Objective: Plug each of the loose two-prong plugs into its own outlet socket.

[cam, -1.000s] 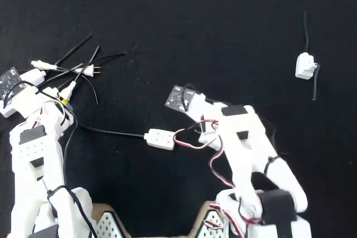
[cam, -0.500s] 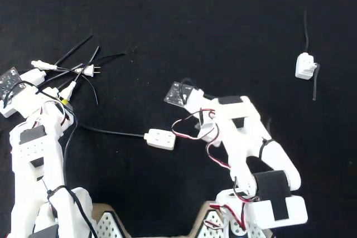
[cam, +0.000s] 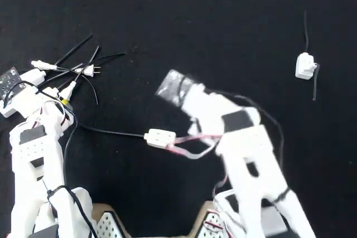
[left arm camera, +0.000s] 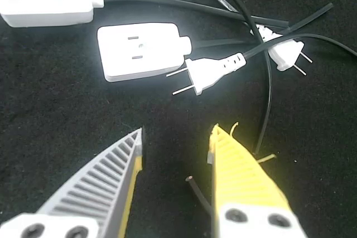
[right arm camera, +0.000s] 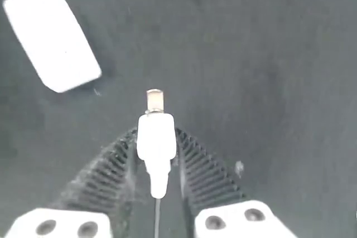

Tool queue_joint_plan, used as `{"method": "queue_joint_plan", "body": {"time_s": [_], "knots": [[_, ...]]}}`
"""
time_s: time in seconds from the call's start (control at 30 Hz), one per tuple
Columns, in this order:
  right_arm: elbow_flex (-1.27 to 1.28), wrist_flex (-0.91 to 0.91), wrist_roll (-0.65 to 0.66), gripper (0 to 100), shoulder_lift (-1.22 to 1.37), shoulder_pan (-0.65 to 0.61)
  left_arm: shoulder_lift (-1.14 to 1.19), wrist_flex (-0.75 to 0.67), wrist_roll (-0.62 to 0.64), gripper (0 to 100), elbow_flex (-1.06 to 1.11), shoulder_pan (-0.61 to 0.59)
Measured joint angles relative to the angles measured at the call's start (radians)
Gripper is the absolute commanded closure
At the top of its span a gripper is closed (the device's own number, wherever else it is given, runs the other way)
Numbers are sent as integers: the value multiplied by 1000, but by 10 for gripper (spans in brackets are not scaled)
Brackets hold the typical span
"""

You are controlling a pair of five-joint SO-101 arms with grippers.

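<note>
On my left, the left gripper (left arm camera: pixel 176 133) hangs over the black mat (left arm camera: pixel 50 137) with its jaws partly open. It is just short of a loose plug (left arm camera: pixel 209 73) whose prongs point at a white outlet socket (left arm camera: pixel 139 50), near it but not in. A black cord (left arm camera: pixel 266 98) runs close by. I judge a careless close here would snag that cord, or nudge the socket off, since nothing pins it.

Mid-table, the extension socket (cam: pixel 160 138) lies free on its lead. The right gripper (right arm camera: pixel 156 136) is clamped on a second plug (right arm camera: pixel 157 124), prong end forward. A tilted grip would miss the slots and shove the block instead.

Far right, a lone white socket (cam: pixel 304 66) sits well apart from both arms. My best room to swing is across the mat's far side, between the cord tangle and that socket.
</note>
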Motion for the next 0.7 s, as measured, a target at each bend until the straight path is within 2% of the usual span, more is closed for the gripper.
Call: {"method": "queue_joint_plan", "body": {"time_s": [0.07, 0.17, 0.53, 0.7], "knots": [[52, -26, -32, 988, -21, -80, 0, 0, 0, 802, 0, 0], [141, -68, -44, 988, -6, -117, 0, 0, 0, 802, 0, 0], [161, -123, 3, 982, 239, -18, 0, 0, 0, 802, 0, 0], [158, -124, 5, 890, 353, 5, 0, 0, 0, 802, 0, 0]]}}
